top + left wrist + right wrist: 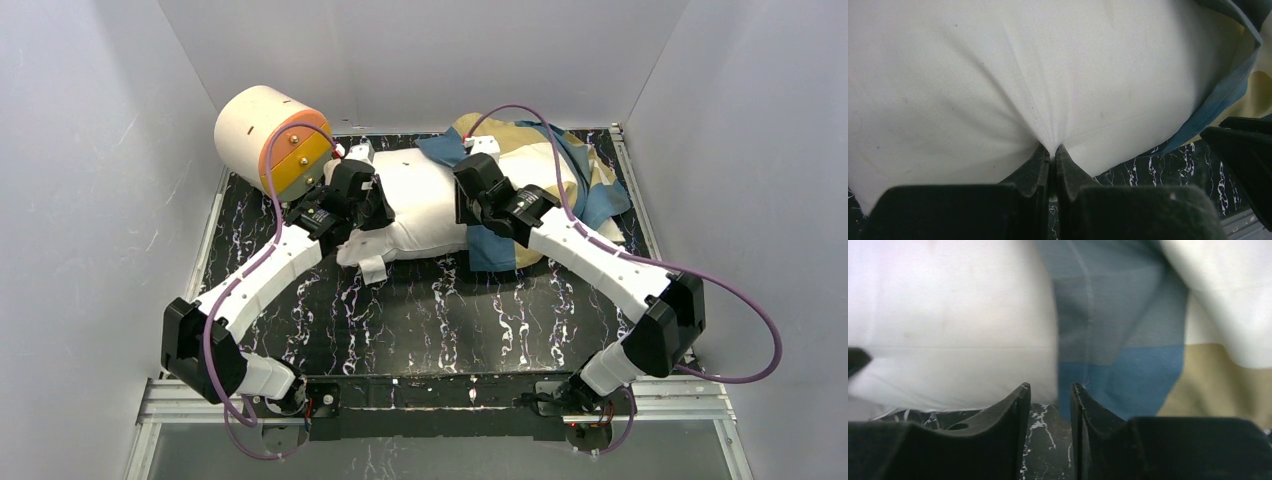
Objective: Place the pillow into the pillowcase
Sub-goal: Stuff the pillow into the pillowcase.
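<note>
– While you have the feeds up, what lies nearest the arm bases?
– I see bare table, a glossy black slab veined white like marble. Both arms reach away from me across it.
– And the pincers?
– My left gripper is clamped on a tuck of the pillow. The white cloth puckers into fine creases at its tips. My right gripper stands a little apart with marble showing through the gap and nothing between the fingers. Its tips are just beside the pillowcase edge.
– Where does the pillow lie?
– Mid-table, plump and matte, with its long axis running left to right. Its left end points toward the cylinder, and its right end sits under the pillowcase mouth, where the blue hem wraps over it.
– The case itself?
– Thin cloth in blue, tan and cream blocks, rumpled at the far right.
– Farthest back?
– The cylinder, smooth cream with an orange end face, at the far left. I cannot tell whether it touches the pillow.
</note>
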